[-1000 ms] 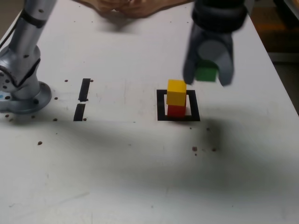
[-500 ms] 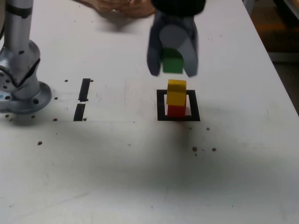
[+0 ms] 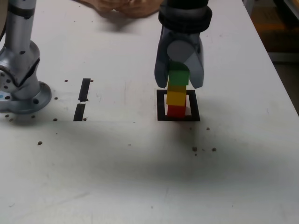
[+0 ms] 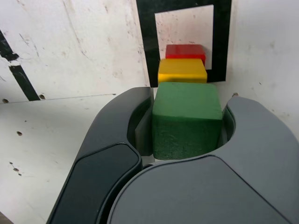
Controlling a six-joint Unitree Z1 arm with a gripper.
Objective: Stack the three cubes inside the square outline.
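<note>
Item: my gripper (image 3: pixel 179 80). Pointing down over the square outline (image 3: pixel 161 105), jaws clamped on the green cube (image 3: pixel 178 76), one grey finger on each side of it. In the wrist view my gripper (image 4: pixel 187 122) shows the green cube (image 4: pixel 186 119) pinched between the two dark inner faces, with the cube's flat top plainly visible.

Item: green cube. Held above the square outline, directly over the yellow cube (image 3: pixel 176 96). In the exterior view its underside appears to meet the yellow cube's top; I cannot tell whether it is fully resting there or just short of it.

Item: yellow cube. Sits on the red cube (image 3: pixel 176 110), inside the square outline, roughly squared to the block beneath. The wrist view shows the yellow cube (image 4: pixel 182 71) just past the green one.

Item: red cube. Bottom of the stack, on the pale patch within the square outline, toward its near edge in the exterior view. In the wrist view the red cube (image 4: pixel 185 51) peeks out beyond the yellow.

Item: square outline (image 4: pixel 145 42). Thick black tape frame on the white table (image 3: pixel 140 177).

Item: two short black tape bars (image 3: pixel 84 89). Well apart from the square outline, on the exterior view's left.

Item: arm base (image 3: pixel 21 88). Beyond the bars, farther from the square outline.

Item: a person's hands (image 3: pixel 121 7). At the table's far edge, well behind the square outline.
</note>
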